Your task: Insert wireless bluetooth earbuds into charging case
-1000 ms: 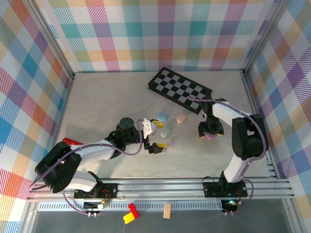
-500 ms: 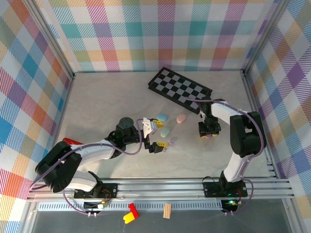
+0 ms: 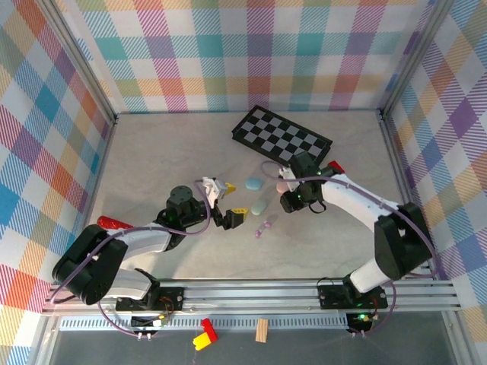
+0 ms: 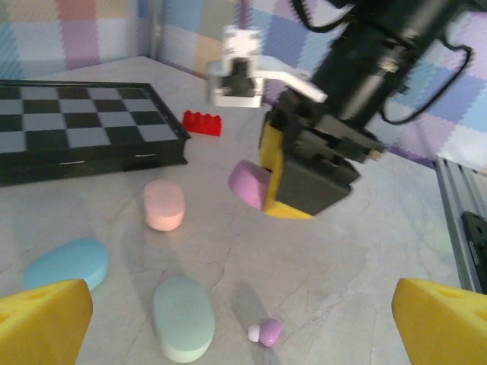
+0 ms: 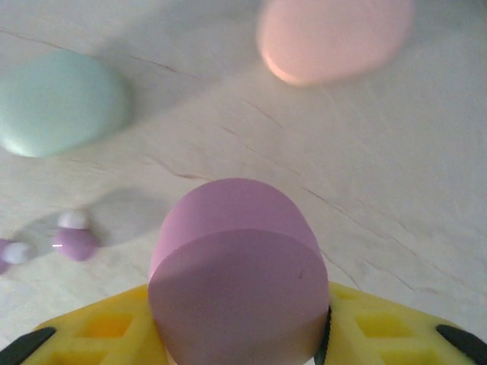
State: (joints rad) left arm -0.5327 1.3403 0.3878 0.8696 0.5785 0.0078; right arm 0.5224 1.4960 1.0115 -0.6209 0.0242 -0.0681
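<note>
My right gripper has swung left toward the middle, jaws half closed around the lifted purple case. My left gripper gapes wide, empty. The purple earbuds lie between both grippers on the table. They look tiny, light, glossy and probably slippery, so I'd pinch across the body.

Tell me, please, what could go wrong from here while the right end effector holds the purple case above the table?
1. The right end effector seems to grip the purple case by one end only, most of it sticking out; it might twist or slip free.
2. A dropped case could scatter the loose purple earbuds lying beside the mint case.
3. The open left end effector hovers close by; the arms could bump.
</note>
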